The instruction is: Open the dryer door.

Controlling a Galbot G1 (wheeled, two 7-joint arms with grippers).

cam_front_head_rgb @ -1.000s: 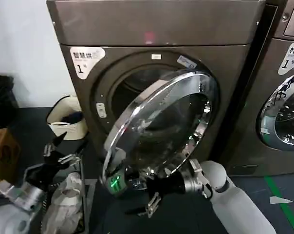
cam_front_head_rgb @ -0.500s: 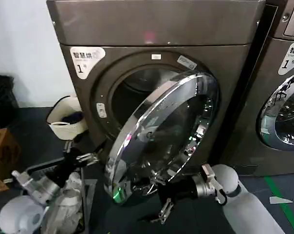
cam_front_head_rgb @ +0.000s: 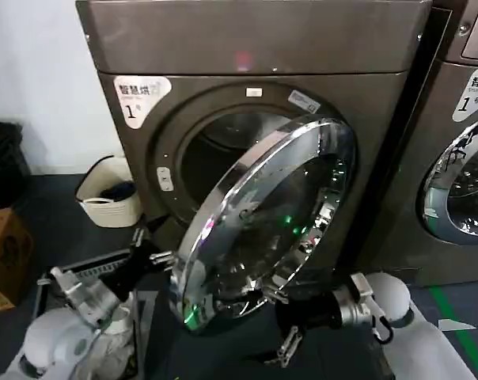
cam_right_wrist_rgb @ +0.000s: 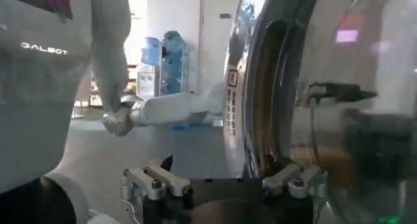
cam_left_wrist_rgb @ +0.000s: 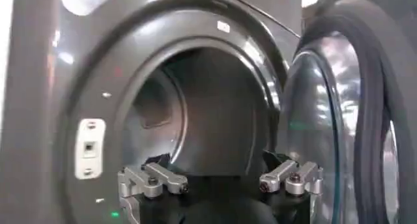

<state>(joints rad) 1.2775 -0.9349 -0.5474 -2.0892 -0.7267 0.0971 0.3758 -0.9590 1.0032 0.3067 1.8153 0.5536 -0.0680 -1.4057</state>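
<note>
1 dryer door [cam_front_head_rgb: 263, 214] ajar, drum (dark) bare, beige basket [cam_front_head_rgb: 110, 202] beside.

Wall: plain white wall [cam_front_head_rgb: 41, 87], far left.
Floor: dark blue-grey floor [cam_front_head_rgb: 57, 237]; green line [cam_front_head_rgb: 457, 324] and a small white mark [cam_front_head_rgb: 454, 324] at the near right.
Second machine: bronze-grey second machine [cam_front_head_rgb: 468, 158] at the right edge, partly cropped, with a chrome-rimmed round door and a white label.
Basket: cream basket [cam_front_head_rgb: 108, 194] on the floor at the left, dark things inside.
Box: brown cardboard box [cam_front_head_rgb: 3, 253] at the near left edge.
Black shape: dark bulky object [cam_front_head_rgb: 3, 158] against the wall, far left.
Room behind: bright room with blue water bottles [cam_right_wrist_rgb: 166, 62] stacked.
</note>
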